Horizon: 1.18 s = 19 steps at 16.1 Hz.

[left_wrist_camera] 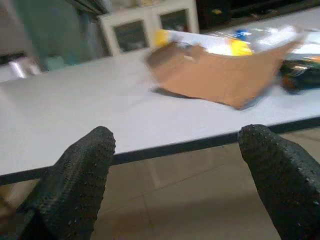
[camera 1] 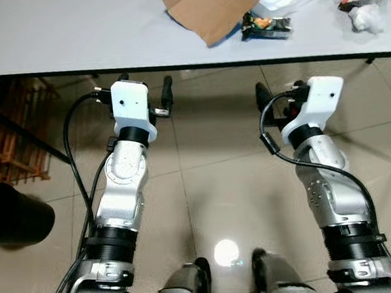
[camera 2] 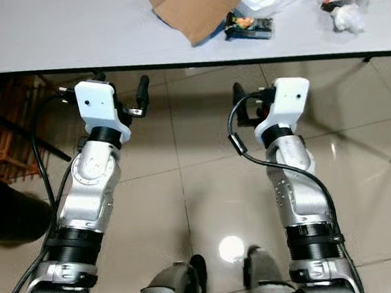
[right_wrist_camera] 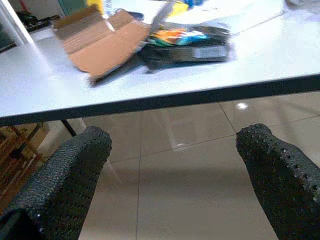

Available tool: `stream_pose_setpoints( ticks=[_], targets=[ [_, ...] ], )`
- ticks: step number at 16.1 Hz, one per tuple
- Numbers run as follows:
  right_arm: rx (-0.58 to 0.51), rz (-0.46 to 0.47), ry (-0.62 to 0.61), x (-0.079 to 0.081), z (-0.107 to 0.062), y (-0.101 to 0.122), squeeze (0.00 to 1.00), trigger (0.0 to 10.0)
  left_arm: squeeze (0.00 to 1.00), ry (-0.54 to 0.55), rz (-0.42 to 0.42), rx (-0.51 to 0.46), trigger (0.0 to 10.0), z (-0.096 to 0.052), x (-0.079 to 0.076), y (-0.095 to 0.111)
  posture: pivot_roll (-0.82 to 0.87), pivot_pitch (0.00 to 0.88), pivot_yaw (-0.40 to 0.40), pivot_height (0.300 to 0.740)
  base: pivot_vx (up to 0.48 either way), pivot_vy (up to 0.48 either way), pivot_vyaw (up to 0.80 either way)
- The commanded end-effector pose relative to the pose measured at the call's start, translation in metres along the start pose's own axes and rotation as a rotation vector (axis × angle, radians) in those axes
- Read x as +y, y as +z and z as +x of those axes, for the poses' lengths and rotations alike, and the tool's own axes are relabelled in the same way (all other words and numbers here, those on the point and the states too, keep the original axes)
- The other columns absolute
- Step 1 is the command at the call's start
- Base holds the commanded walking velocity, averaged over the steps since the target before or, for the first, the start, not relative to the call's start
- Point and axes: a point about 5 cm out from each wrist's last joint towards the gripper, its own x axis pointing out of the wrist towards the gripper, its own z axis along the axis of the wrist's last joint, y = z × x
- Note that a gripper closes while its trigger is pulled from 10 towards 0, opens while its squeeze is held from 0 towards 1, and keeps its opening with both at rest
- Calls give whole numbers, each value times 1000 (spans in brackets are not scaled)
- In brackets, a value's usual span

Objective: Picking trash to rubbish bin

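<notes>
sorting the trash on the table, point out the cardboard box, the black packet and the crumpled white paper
cardboard box (camera 1: pixel 204 8): left eye view, on its open brown flap
black packet (camera 1: pixel 267 29): left eye view, on its dark top face
crumpled white paper (camera 1: pixel 367 19): left eye view, on the middle of the wad

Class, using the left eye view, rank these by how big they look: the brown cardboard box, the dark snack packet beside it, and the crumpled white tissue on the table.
1. Cardboard box, clearly largest.
2. Dark snack packet.
3. Crumpled white tissue, slightly smaller than the packet; the gap is narrow.
</notes>
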Motion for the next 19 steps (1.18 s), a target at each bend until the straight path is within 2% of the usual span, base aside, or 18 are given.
stream_pose_setpoints(
  ticks=[1, 2, 17, 19],
  targets=[
    [2, 17, 1, 0, -1, -1, 0, 10000, 0, -4, 9, -11, 10000, 0, 0, 2, 85, 297, 108, 740, 360, 0, -800],
    [4, 13, 3, 1, -1, -2, 0, 10000, 0, -5, 7, -12, 10000, 0, -1, 2, 84, 291, 110, 740, 360, 0, -800],
    [-8, 16, 3, 4, -1, -3, 0, 10000, 0, -43, 3, -15, 10000, -1, -7, 1, 67, 242, 118, 740, 362, 0, 0],
    [-15, -18, 1, 2, 1, 0, 0, 10000, 0, -49, 3, -15, 10000, 0, -8, 1, 56, 236, 107, 740, 362, 0, 0]
  ],
)
